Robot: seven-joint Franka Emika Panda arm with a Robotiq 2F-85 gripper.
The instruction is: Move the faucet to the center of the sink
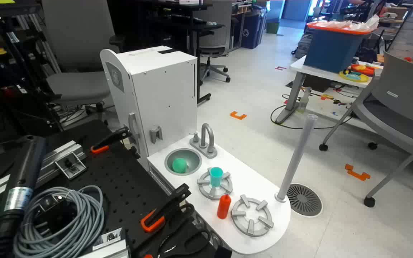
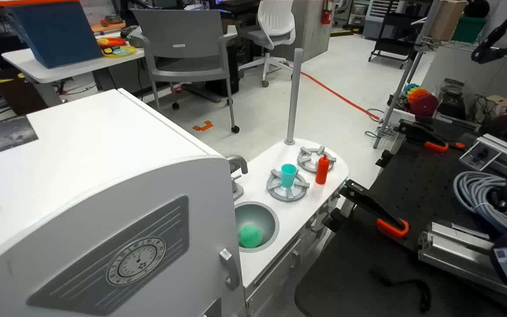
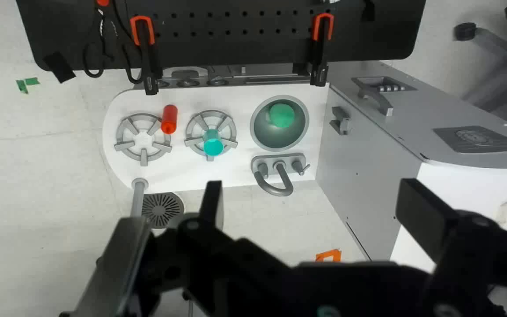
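Faucet (image 3: 284,177) sits by a long edge of the white surface (image 3: 231,169), right beside the sink (image 3: 275,136), kinda pointing off sideways. Hand (image 3: 310,187) is spread wide.

The faucet (image 1: 203,141) has a smooth satin finish, the sink (image 3: 277,137) a soft sheen; cup (image 1: 216,177) and bottle (image 1: 223,207) look like plastic, the claw (image 3: 314,200) mostly matt.

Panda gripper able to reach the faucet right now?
Probably: the gripper is open and nothing covers the faucet in the wrist view, though the white cabinet beside it may crowd one side.
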